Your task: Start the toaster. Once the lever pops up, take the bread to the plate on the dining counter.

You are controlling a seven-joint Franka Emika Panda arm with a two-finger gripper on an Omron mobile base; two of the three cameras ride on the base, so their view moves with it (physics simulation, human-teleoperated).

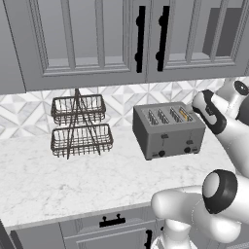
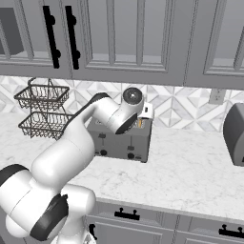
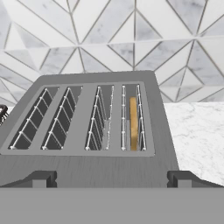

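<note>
Two-tier wire basket rack (image 1: pixel 80 127) on marble counter (image 1: pixel 58 182) (grey cabinets (image 1: pixel 87 39) above).

The toaster (image 1: pixel 168 130) looks like matt brushed grey metal with thin bright wire guards in its slots, dark plastic-looking knobs on its front, and a tan, dry-looking slice of bread (image 3: pixel 133 124) standing in the slot at one end. The counter (image 1: pixel 58 180) under the toaster is smooth white marble-look stone with faint grey veins, and the wall behind the toaster is tiled (image 3: pixel 113 35) in pale, lightly veined triangles. Beside the toaster stands a two-tier basket (image 1: pixel 79 125) of thin dark wire, and above the toaster hang matt grey painted cabinet doors (image 1: pixel 87 39) with glossy black handles (image 1: pixel 140 39).
</note>
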